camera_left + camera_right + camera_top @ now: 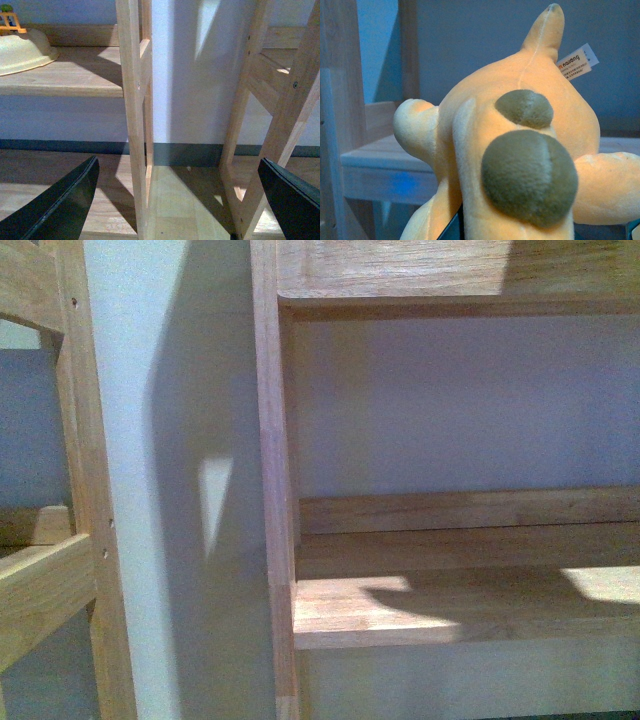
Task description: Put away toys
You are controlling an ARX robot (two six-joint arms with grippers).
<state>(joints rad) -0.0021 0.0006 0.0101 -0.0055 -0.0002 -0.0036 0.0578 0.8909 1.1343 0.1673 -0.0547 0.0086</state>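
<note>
Plush animal (520, 150) shows only in the right wrist view, clamped in the right end effector (543, 231), whose dark finger edges peek beside its lower body; front view gives just the wooden shelf (460, 605); left end effector (178, 161) hangs released, fingers (60, 205) wide apart, facing shelf posts (132, 115); plush's nubbed head lies nearest its end effector, long axis running away, pointed tip farthest.

Plush toy (520, 165) before shelf board (380, 155); bowl (22, 52) on ledge (75, 80); wall (180, 390) between frame (85, 440) and shelving (450, 600).
</note>
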